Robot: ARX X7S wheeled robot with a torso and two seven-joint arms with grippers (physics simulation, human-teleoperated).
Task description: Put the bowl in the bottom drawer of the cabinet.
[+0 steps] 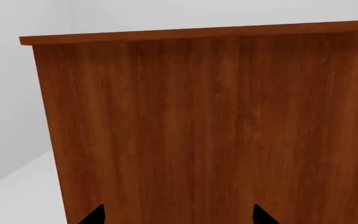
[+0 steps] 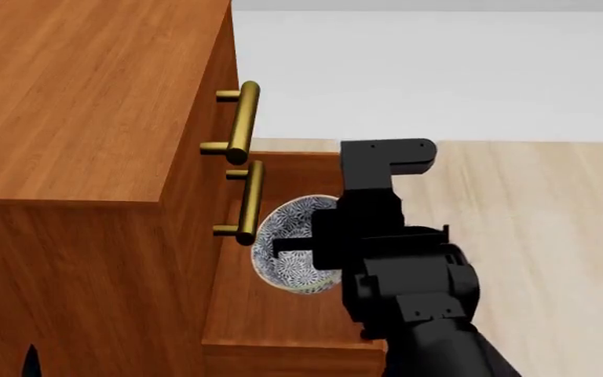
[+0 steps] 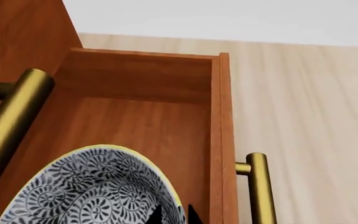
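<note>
While my right fingers [image 3: 173, 213] clamp the pale rim of the small blue-grey floral ceramic bowl [image 2: 293, 243], stiff, slick and breakable, it hangs over the open reddish-brown bottom drawer [image 3: 219, 121]; my left fingers [image 1: 177, 215] stand apart.

Pale light-wood plank floor [image 2: 553, 236] carries the boxy reddish-brown wood-grain cabinet [image 2: 82, 157], which stands directly on it. Beyond the planks, a flat white ground [image 2: 438, 71] runs to the far edge. Cabinet's lowest reddish-brown wooden drawer box [image 2: 280, 322] is pulled out over the floor; its brass bar handle [image 3: 260, 186] hangs above the planks in the right wrist view. Small round ceramic bowl [image 2: 296, 243], white with a blue-grey floral pattern, is over the open drawer; whether it rests on the drawer bottom cannot be told. Cabinet side panel [image 1: 204, 130] fills the left wrist view, white ground beside it.
</note>
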